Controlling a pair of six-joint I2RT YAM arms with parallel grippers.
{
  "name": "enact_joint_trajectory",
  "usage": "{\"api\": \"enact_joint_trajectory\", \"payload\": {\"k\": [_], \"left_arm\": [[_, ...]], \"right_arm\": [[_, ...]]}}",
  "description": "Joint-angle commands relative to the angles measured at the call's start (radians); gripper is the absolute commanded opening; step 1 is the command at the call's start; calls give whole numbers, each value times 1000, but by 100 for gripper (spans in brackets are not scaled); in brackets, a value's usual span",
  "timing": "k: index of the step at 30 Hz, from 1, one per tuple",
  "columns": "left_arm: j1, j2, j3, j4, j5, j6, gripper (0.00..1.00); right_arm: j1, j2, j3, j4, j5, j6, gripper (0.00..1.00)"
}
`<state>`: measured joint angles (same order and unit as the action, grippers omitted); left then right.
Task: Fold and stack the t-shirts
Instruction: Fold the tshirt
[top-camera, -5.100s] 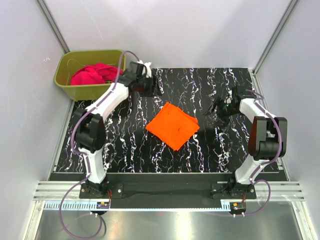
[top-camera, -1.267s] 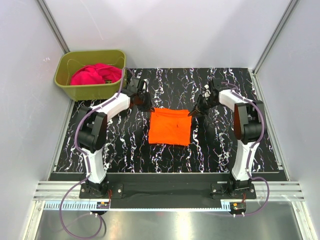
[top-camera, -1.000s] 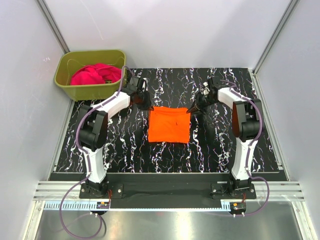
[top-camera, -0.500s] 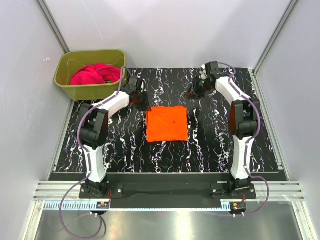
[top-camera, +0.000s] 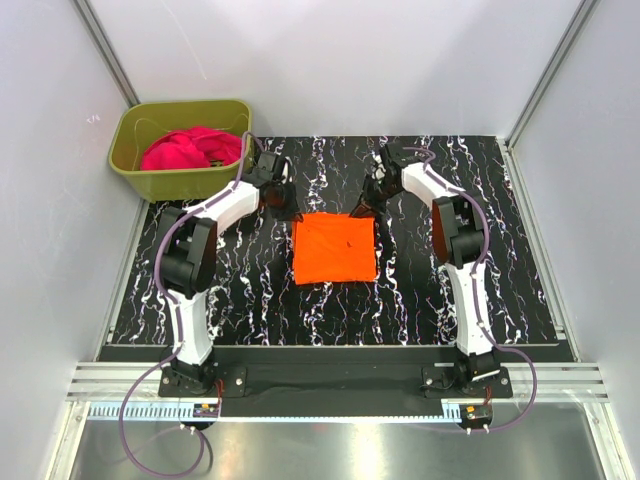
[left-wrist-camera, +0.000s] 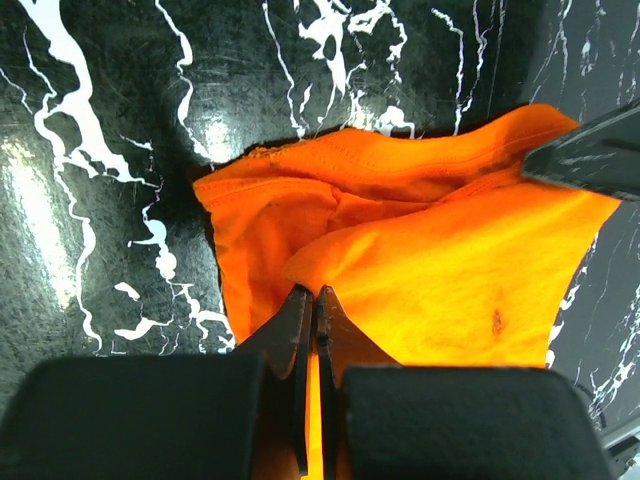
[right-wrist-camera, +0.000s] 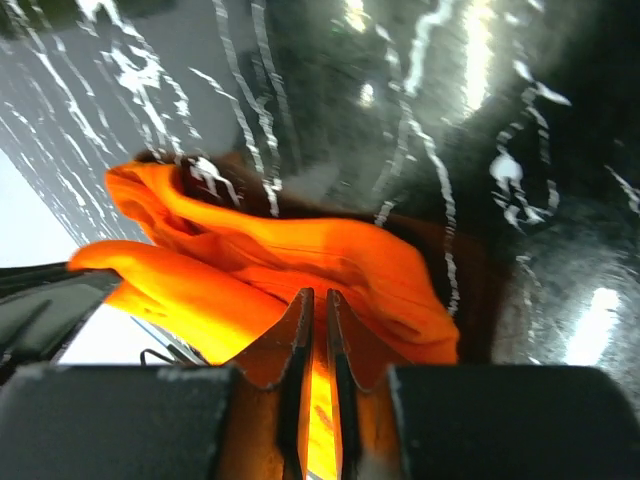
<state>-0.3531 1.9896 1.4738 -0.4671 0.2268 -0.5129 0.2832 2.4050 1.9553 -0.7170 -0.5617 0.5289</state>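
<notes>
I'm clenching left end effector (top-camera: 293, 213) and right end effector (top-camera: 363, 207) on folded bright orange cloth t-shirt (top-camera: 335, 250) | magenta-pink cloth t-shirt (top-camera: 190, 148) lying unfolded far left

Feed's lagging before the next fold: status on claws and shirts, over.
Left claw shut on orange shirt, far-left corner. Right claw shut on its far-right corner. Pink shirt bunched in tub. Nothing in the way.

The right tool (right-wrist-camera: 315, 297) has its two dark fingers drawn almost together, pinching a raised fold of the bright orange cloth t-shirt (right-wrist-camera: 300, 250), which lies folded in a neat square on the glossy black white-veined table (right-wrist-camera: 400, 100).
</notes>
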Motion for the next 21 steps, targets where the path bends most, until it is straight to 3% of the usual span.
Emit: {"api": "enact_joint_trajectory", "payload": {"k": [1, 10, 14, 21], "left_arm": [[3, 21, 60, 7, -29, 17, 0], [3, 78, 155, -70, -55, 97, 3], [3, 89, 181, -88, -27, 149, 8], [-3, 34, 183, -126, 34, 194, 31]], "right_arm": [[-6, -21, -22, -13, -20, -12, 15], [-19, -109, -235, 11, -7, -30, 13], [-15, -219, -469, 86, -55, 19, 11], [135, -485, -823, 278, -170, 147, 11]]}}
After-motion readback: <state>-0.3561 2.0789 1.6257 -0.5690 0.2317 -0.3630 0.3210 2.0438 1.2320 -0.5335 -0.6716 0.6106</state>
